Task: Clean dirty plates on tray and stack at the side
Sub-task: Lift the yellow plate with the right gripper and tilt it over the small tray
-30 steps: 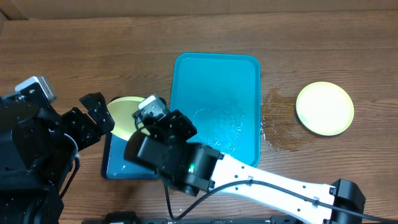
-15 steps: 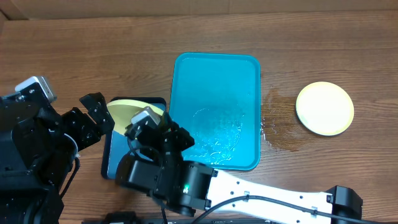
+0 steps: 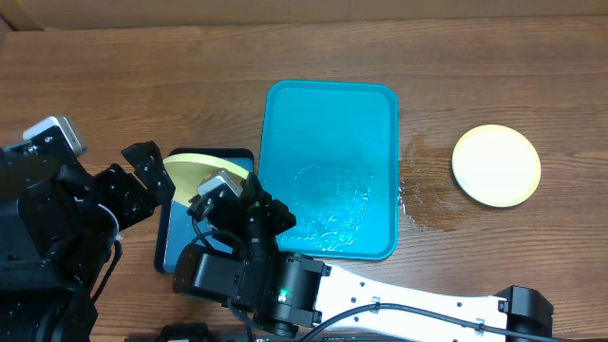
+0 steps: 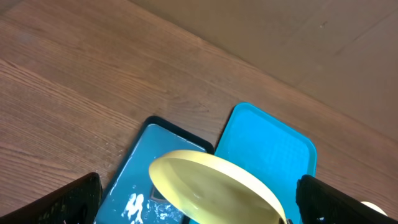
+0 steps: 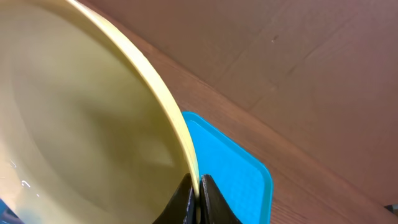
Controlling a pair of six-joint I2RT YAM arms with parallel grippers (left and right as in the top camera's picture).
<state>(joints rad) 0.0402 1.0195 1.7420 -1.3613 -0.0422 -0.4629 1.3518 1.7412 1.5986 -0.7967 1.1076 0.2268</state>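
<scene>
My right gripper (image 3: 231,188) is shut on the rim of a pale yellow-green plate (image 3: 195,169) and holds it tilted over the small dark-rimmed blue tray (image 3: 180,252). In the right wrist view the fingers (image 5: 198,193) pinch the plate's edge (image 5: 81,124). My left gripper (image 3: 144,176) is open beside the plate's left edge; in its wrist view the plate (image 4: 211,186) hangs between its wide-apart fingers (image 4: 199,211). The turquoise tray (image 3: 330,114) holds water and no plates. A second yellow-green plate (image 3: 496,165) lies on the bare wood at the right. The blue plate is out of view.
The small tray (image 4: 140,180) holds water and foam. A wet patch (image 3: 427,195) darkens the wood between the turquoise tray and the right plate. The right arm (image 3: 408,290) crosses the table's front. Cardboard runs along the far edge.
My right gripper has turned the yellow-green plate and moved it slightly toward the front, further over the small tray. The left arm has not moved.
</scene>
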